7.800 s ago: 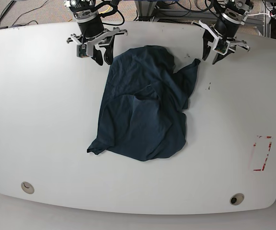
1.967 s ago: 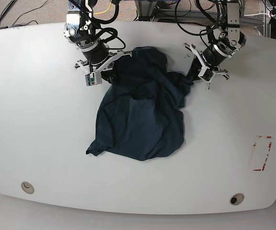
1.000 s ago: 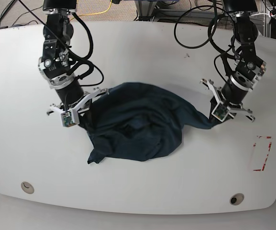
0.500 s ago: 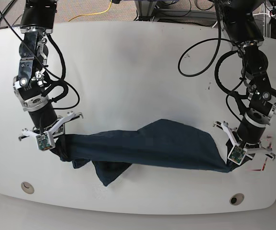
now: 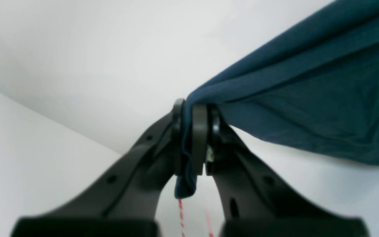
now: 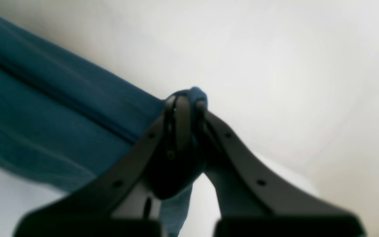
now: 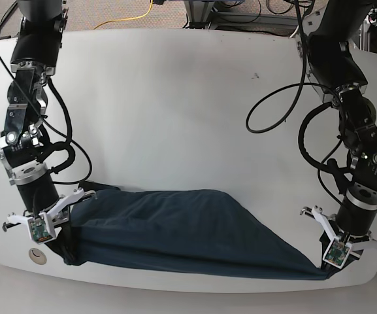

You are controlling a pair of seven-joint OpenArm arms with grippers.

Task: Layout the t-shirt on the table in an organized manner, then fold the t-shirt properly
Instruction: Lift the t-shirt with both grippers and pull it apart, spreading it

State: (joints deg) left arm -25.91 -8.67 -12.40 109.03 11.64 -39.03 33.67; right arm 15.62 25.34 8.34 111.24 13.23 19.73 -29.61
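Closest to me, along the near edge of the table (image 7: pixel 188 91), I have the t-shirt (image 7: pixel 181 232) drawn out into a long band between my two arms, because the garment has to be opened flat before any fold makes sense. My right gripper (image 7: pixel 61 243), at the left of the base view, is clamped tight on one end of the cloth; its wrist camera shows the jaws pressed together with a small bunch of navy fabric pinched at the tips and the rest running off to the side. My left gripper (image 7: pixel 323 267), at the right of the base view, is likewise closed hard on the opposite end, and its wrist view shows a thin fold of cloth trapped between the jaws with a short tail hanging below them. I judge that holding the two ends well apart is what puts tension across the shirt, so the wrinkles pull out; the near edge of the band looks fairly straight, while the body sags toward my left gripper in a taper. Which parts of the shirt I hold, hem or shoulders, I cannot tell. Farther back, the arms reach in from the far side over bare white tabletop.
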